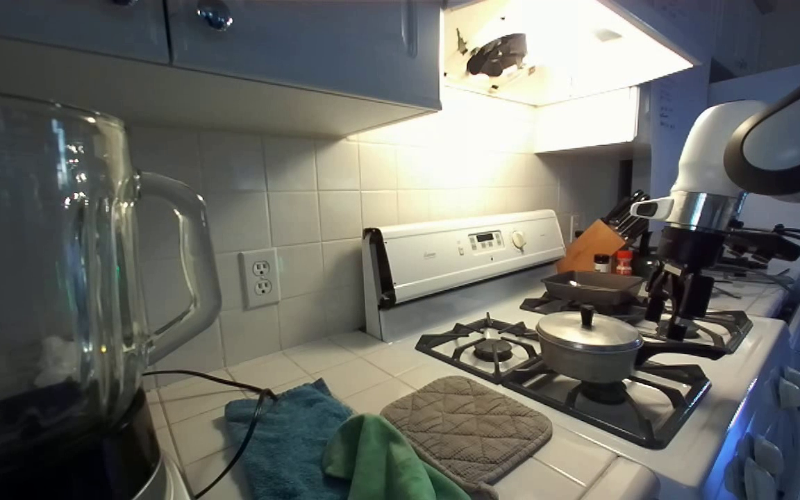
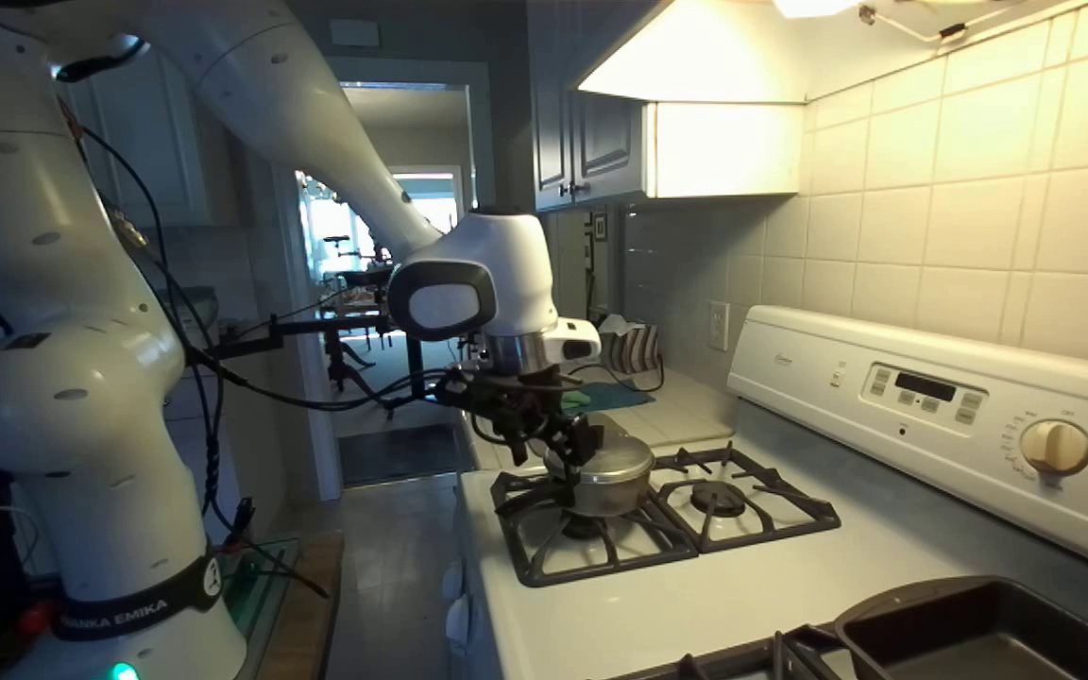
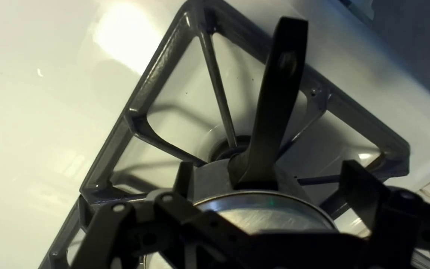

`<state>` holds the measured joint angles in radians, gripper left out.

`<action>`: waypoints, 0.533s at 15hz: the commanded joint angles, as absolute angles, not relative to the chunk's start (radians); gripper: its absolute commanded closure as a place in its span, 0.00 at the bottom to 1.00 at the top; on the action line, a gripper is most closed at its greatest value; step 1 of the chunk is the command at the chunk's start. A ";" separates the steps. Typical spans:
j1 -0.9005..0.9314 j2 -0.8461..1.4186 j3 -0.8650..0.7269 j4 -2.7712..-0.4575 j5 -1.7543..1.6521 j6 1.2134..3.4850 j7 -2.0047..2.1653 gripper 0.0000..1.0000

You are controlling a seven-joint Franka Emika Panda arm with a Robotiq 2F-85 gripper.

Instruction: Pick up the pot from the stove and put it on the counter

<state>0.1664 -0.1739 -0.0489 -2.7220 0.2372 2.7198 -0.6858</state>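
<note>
In the wrist view, the hand [image 3: 267,172] is spread, clasping nothing; one handle [image 3: 279,97] runs between its two fingers [image 3: 362,192]. To grasp well, it should centre there, close squarely across the handle near the pot [image 3: 215,181], then lift level, since the one lid [image 3: 274,220] may slide.

In an exterior view, that single pot sits on the stove [image 1: 740,378]; the adjoining bench [image 1: 379,375] carries one mat [image 1: 466,430] and two cloths [image 1: 289,430], so bare tile should be chosen for setting down. One pan [image 1: 593,288] stands farther along.

In an exterior view, one dial [image 2: 1057,447] shows; the hand is close by the pot, contact hard to tell, so a slow approach would be safer.
</note>
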 commanded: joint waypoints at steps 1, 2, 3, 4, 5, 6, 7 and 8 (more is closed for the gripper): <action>0.187 -0.175 -0.069 -2.728 0.296 2.713 -0.750 0.00; 0.191 -0.174 -0.073 -2.727 0.309 2.714 -0.767 0.00; 0.195 -0.173 -0.077 -2.726 0.323 2.714 -0.785 0.00; 0.197 -0.172 -0.078 -2.725 0.335 2.712 -0.799 0.00; 0.197 -0.169 -0.080 -2.723 0.344 2.711 -0.813 0.00; 0.198 -0.164 -0.081 -2.721 0.352 2.713 -0.828 0.00; 0.201 -0.158 -0.085 -2.716 0.369 2.712 -0.848 0.00; 0.199 -0.151 -0.085 -2.712 0.375 2.708 -0.858 0.00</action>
